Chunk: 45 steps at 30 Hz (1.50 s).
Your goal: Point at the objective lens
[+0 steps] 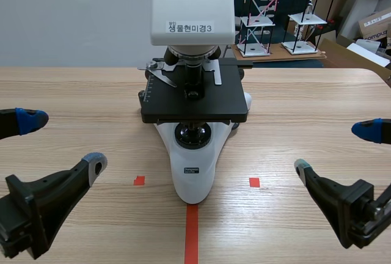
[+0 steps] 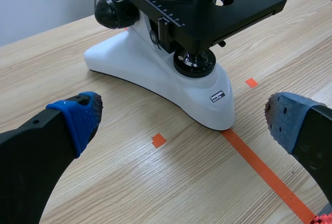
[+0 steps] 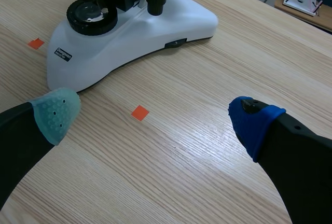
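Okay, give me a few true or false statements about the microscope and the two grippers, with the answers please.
1. The left gripper and the right gripper both have their fingers open. True.
2. The right gripper touches the objective lens. False: it is off to the side, well apart from the lens.
3. The front of the microscope meets the end of the tape line. True.
4. The microscope's base is black. False: the base is white; the stage is black.
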Available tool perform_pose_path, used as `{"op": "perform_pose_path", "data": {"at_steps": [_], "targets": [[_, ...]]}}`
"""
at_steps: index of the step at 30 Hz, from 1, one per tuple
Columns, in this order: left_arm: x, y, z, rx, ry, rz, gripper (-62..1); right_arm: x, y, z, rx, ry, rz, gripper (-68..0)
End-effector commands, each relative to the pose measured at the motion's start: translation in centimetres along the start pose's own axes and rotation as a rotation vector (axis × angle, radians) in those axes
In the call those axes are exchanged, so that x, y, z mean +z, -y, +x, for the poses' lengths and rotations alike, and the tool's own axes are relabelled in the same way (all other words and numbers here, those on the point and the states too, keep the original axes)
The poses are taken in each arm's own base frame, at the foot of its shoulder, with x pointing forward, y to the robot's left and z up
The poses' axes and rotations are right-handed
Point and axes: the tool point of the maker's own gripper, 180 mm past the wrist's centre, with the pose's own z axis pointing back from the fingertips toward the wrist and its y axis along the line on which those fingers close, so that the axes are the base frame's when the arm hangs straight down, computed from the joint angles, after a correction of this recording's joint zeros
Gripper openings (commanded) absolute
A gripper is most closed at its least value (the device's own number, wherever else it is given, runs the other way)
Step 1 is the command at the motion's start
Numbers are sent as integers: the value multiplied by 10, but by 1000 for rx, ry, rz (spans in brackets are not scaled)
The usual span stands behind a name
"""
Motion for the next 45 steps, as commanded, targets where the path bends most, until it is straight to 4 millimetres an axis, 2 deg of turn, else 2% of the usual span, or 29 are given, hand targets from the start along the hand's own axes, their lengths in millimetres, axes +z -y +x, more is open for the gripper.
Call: {"op": "perform_pose_path", "data": {"at_steps": [1, 28, 30, 34, 37, 40, 45], "targets": [[-1, 2, 7, 9, 27, -5, 14, 0, 3, 7, 4, 24, -8, -39], [-1, 4, 5, 13, 22, -9, 14, 0, 3, 7, 4, 24, -8, -39], [-1, 3, 3, 15, 19, -8, -75, 0, 3, 7, 4, 24, -8, -39], [1, 0, -2, 25, 20, 3, -328, 0, 3, 7, 4, 24, -8, -39], [1, -2, -7, 29, 8, 9, -423, 0, 3, 7, 4, 25, -8, -39], [2, -2, -6, 28, 13, 3, -581, 0, 3, 7, 4, 25, -8, -39], [2, 4, 14, 23, 121, -33, -591, 0, 3, 7, 4, 24, -8, -39]]}}
